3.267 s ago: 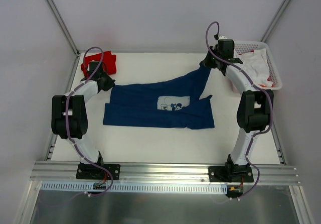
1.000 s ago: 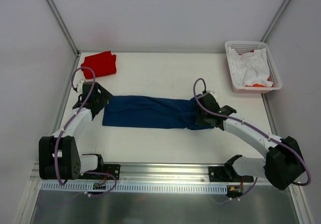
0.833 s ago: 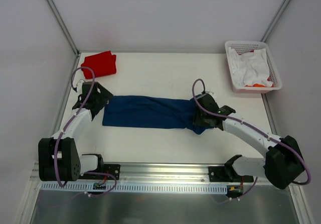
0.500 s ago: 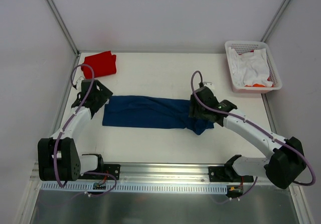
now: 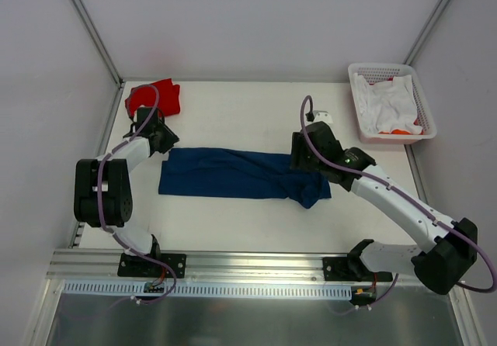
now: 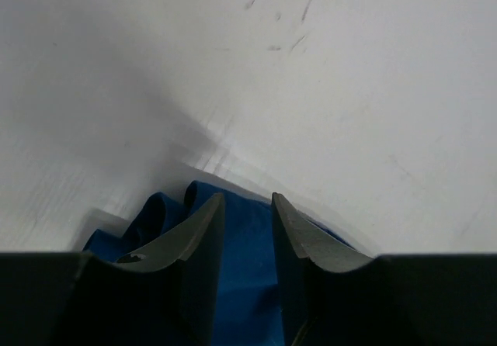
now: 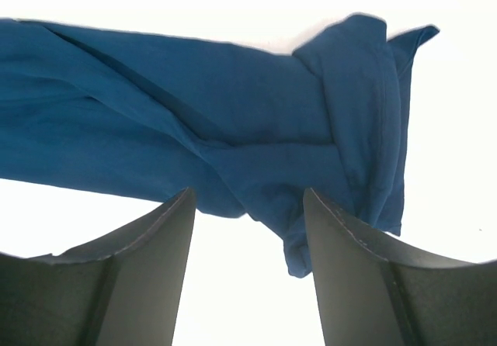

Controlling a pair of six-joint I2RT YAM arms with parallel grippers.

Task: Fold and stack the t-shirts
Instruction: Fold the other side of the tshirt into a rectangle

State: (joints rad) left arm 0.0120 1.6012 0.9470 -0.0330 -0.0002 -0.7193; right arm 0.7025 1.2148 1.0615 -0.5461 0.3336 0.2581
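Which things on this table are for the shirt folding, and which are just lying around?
For the job: navy shirt; red shirt; basket; white cloth in it.
Lying about: nothing.

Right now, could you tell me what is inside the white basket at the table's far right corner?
The white basket holds crumpled white cloth, with something orange at its near edge. Anything beneath the cloth is covered.
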